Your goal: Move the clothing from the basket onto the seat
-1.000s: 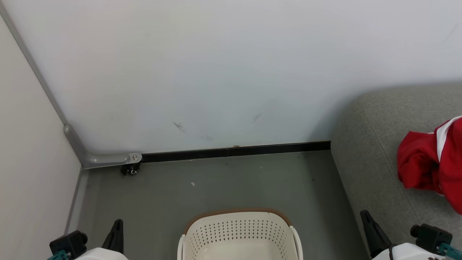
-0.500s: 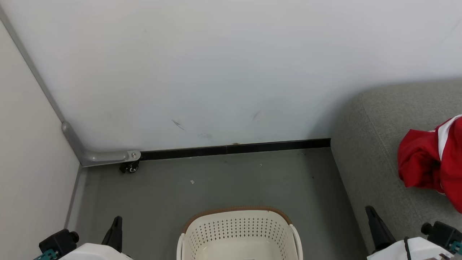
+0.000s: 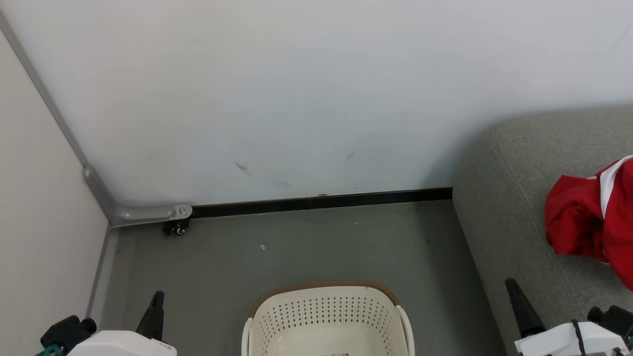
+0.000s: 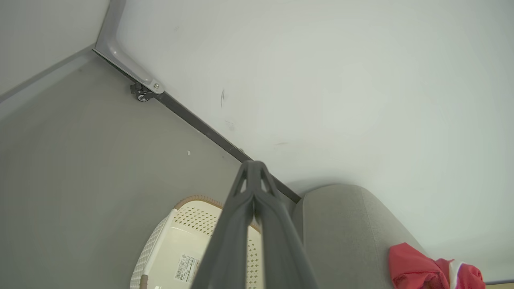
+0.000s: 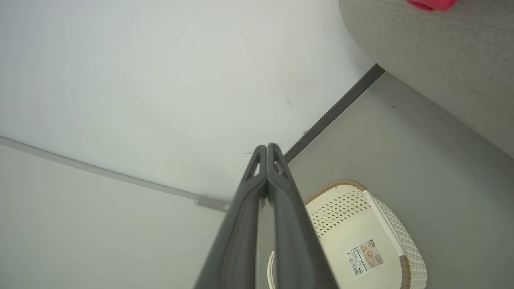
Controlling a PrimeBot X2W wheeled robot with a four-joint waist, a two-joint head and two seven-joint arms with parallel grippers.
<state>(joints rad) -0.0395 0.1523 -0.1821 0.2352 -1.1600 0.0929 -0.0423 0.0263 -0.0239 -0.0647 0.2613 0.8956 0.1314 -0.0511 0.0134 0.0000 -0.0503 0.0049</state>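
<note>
The cream basket (image 3: 326, 316) with a brown rim stands on the floor at the bottom centre; its inside (image 5: 353, 257) holds only a paper label. Red clothing (image 3: 588, 222) with white trim lies bunched on the grey seat (image 3: 514, 198) at the right. The same red fabric (image 4: 429, 269) shows at the sofa's far end in the left wrist view. My left gripper (image 3: 156, 306) hangs left of the basket, fingers pressed together (image 4: 253, 176), holding nothing. My right gripper (image 3: 517, 301) is shut too (image 5: 267, 154), hovering by the seat's front edge, right of the basket.
A pale wall with a black skirting strip (image 3: 321, 202) runs behind the grey floor. A partition on a small caster wheel (image 3: 178, 228) closes off the left side. Open floor lies between basket and wall.
The view has shifted slightly, so basket and skirting sit a touch differently. Both grippers have drifted slightly outward. The clothing stays put on the seat.
</note>
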